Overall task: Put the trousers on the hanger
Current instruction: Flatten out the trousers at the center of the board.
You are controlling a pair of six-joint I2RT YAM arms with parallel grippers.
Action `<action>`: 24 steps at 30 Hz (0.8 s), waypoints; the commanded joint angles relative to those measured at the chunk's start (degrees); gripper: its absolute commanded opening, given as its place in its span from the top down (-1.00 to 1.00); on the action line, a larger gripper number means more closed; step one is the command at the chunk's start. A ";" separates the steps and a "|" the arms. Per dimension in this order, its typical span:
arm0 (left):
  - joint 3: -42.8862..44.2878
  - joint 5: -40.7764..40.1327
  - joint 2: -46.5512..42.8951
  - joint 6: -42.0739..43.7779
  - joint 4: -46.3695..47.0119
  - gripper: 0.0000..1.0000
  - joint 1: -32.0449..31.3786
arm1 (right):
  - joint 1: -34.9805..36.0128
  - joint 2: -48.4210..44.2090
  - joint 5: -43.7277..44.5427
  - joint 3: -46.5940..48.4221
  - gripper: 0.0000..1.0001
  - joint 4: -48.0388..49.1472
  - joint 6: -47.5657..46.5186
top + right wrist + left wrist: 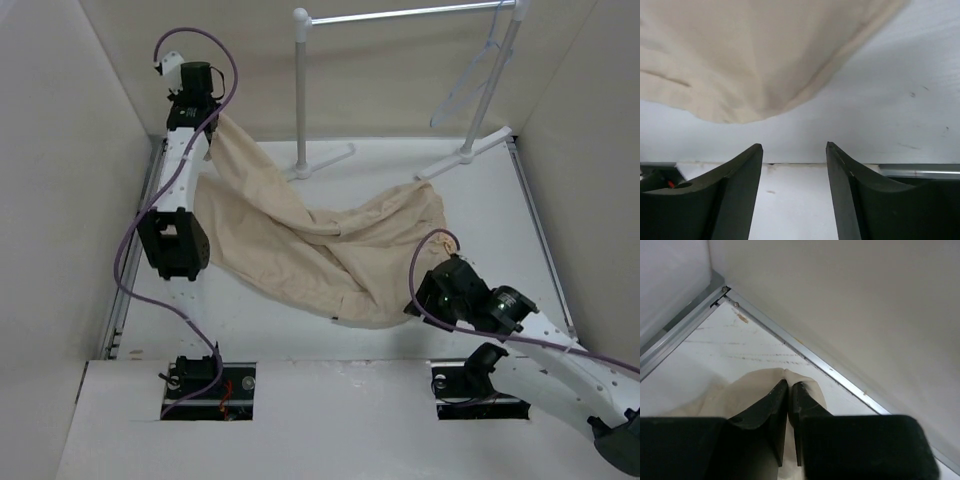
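The left gripper (789, 384) is clamped on one end of the trousers (300, 250), holding it raised at the far left. The rest sprawls across the table (500, 200). The right gripper (794, 146) gapes empty beside the cloth. The hanger (463, 85) hangs bare on the rack (400, 15), so the draping is all left to do.

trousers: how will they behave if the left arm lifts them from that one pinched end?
Likely floppy: the trousers drape from the left gripper in folds and sag onto the table. Probably light, since a narrow pinch holds one end up. The far end would likely drag; the right gripper is open, holding nothing.
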 commanded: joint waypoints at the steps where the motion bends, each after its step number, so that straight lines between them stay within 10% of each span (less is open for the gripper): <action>1: 9.66 -4.06 5.66 2.54 0.99 0.77 0.86 | -1.59 1.86 1.33 8.75 -0.24 0.43 -5.91; 7: -4.06 0.15 -2.89 2.81 1.08 -0.57 2.61 | -9.23 12.32 5.20 17.11 -0.07 9.37 -13.74; 11: -34.10 -2.12 -22.39 -2.18 5.20 -0.57 2.44 | -11.88 19.44 3.97 21.16 0.58 16.07 -15.94; 14: -53.20 -3.10 -34.80 -7.46 6.70 -0.39 2.27 | -11.10 21.82 4.85 20.99 0.60 17.21 -16.30; 20: -69.68 3.05 -37.40 -13.36 6.87 -0.18 3.67 | -5.92 26.21 4.76 15.20 -0.24 21.69 -16.30; 24: -68.90 5.60 -29.23 -13.45 7.32 -0.20 3.93 | -1.08 31.05 5.81 13.17 -0.31 23.45 -15.60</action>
